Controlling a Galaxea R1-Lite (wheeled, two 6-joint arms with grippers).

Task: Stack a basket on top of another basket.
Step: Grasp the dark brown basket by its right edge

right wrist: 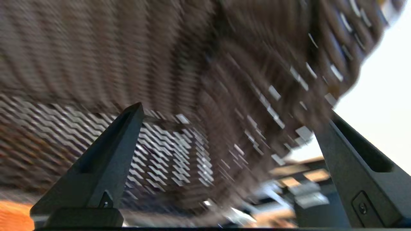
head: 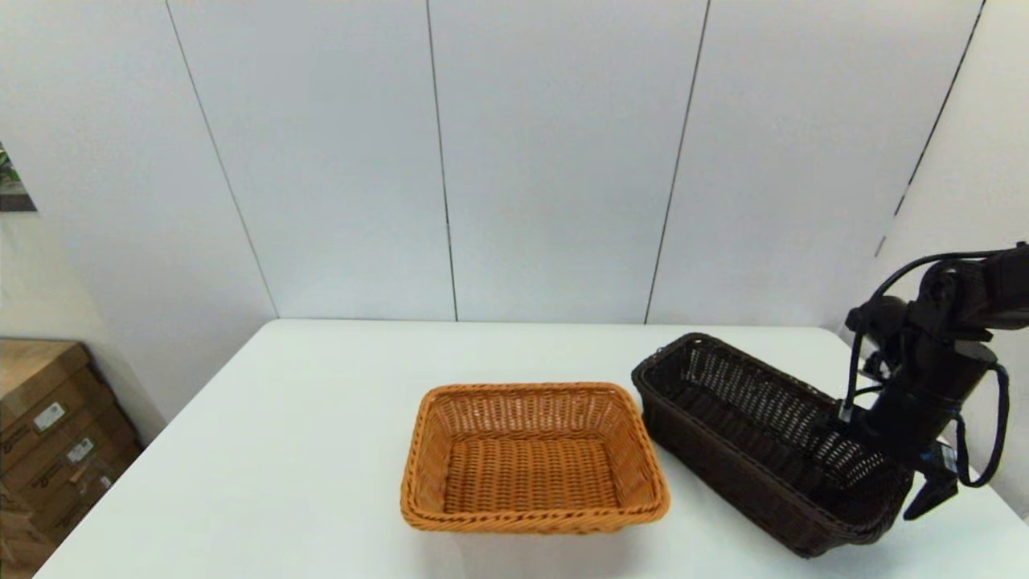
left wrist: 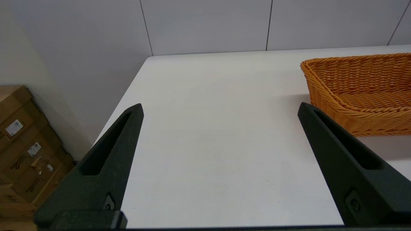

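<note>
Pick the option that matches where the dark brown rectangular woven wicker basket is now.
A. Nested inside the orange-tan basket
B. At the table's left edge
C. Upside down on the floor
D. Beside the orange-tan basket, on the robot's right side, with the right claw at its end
D: the dark brown rectangular woven wicker basket sits right of the orange-tan rectangular woven wicker basket, apart from it, with the right claw straddling its near-right end wall.

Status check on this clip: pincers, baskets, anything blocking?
Right pincer open, straddling dark basket's near end wall. Dark basket on the table, right of orange basket, not stacked. Left pincer open, idle over bare table. Nothing blocking.
</note>
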